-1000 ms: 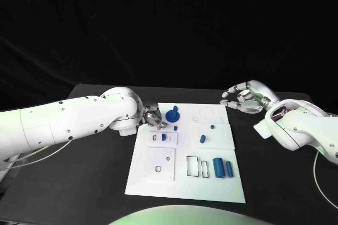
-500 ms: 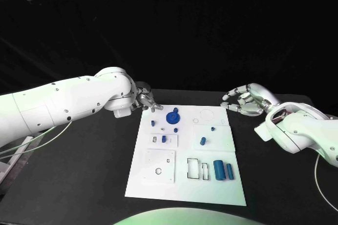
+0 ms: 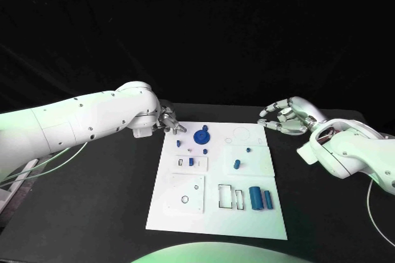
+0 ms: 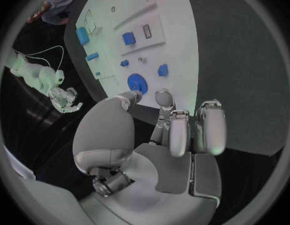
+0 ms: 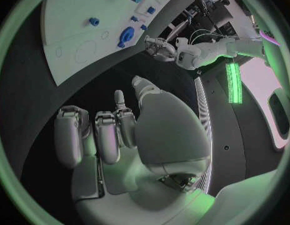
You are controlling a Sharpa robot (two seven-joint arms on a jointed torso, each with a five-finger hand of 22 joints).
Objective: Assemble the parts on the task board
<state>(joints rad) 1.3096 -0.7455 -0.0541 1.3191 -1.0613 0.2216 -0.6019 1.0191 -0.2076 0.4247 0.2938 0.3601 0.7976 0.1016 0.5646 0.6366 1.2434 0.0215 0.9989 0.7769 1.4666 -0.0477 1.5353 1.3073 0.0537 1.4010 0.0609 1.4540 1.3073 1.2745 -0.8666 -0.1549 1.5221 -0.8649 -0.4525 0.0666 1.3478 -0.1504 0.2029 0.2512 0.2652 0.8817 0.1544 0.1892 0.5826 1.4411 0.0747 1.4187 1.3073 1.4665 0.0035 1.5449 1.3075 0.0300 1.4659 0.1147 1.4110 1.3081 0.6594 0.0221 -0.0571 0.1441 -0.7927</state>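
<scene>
My left hand (image 3: 169,121) hovers empty, fingers loosely apart, just off the task board (image 3: 217,217) at its 10 o'clock corner. My right hand (image 3: 285,116) sits off the 2 o'clock corner, fingers curled, holding nothing. The round blue part (image 3: 201,137) lies near 11 o'clock and the blue cylinders (image 3: 260,197) near 4 o'clock. Risk: reaching in, I nudge the small loose parts or shift the board on the desk (image 3: 107,206).

A black table (image 3: 107,189) stands before a dark, unlit backdrop.
</scene>
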